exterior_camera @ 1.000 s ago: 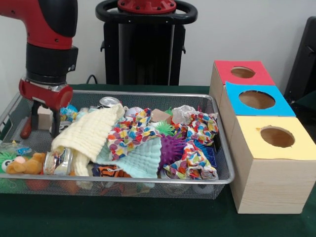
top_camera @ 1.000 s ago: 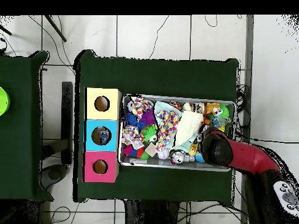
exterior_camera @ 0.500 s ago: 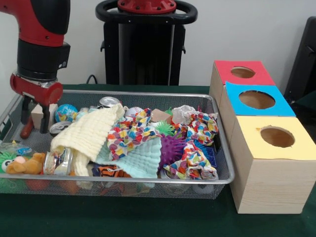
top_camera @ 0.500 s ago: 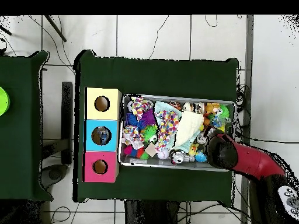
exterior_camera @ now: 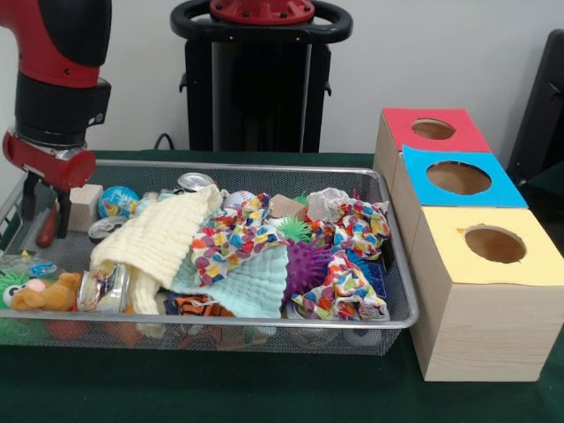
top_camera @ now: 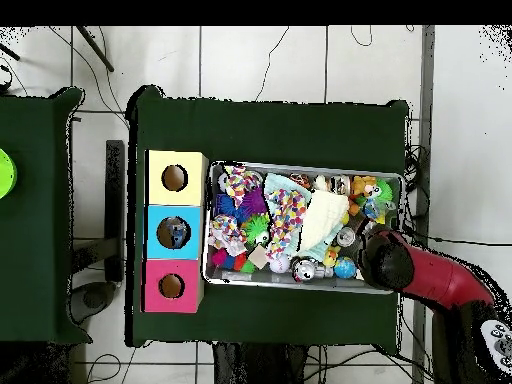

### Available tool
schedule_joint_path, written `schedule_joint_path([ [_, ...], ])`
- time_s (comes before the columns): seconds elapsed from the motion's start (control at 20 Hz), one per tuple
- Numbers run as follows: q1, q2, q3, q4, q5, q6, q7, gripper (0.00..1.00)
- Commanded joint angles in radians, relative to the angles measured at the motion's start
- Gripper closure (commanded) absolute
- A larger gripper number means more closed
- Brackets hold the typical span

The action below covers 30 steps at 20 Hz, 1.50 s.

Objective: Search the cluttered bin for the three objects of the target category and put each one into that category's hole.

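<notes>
Gripper (exterior_camera: 42,211) at frame left, prongs apart and empty, over the mesh bin's (exterior_camera: 264,167) end — search step; next needs a target picked, perhaps the globe ball (exterior_camera: 117,201).

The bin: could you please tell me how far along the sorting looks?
Something already lies in the blue hole, seen from overhead; the red hole and yellow hole look empty. The gripper hangs over one end of the bin, jaws open and empty. Most clutter is unsorted.

Bin (exterior_camera: 398,319) left of three boxes (exterior_camera: 458,181) in front view; tool (exterior_camera: 42,211) over bin's far-left corner, beside wooden block (exterior_camera: 85,204)
</notes>
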Motion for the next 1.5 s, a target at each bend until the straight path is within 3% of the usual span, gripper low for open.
schedule_joint_path([
  [0.05,0.020,0.047,0.010,-0.040,0.038,-0.021,0.132,0.00],
  [0.35,0.012,0.045,0.025,-0.052,0.046,-0.010,0.112,0.00],
  [0.85,0.001,0.088,0.107,-0.160,0.050,0.061,0.031,0.00],
  [1.5,-0.005,0.099,0.142,-0.184,0.044,0.069,0.018,0.00],
])
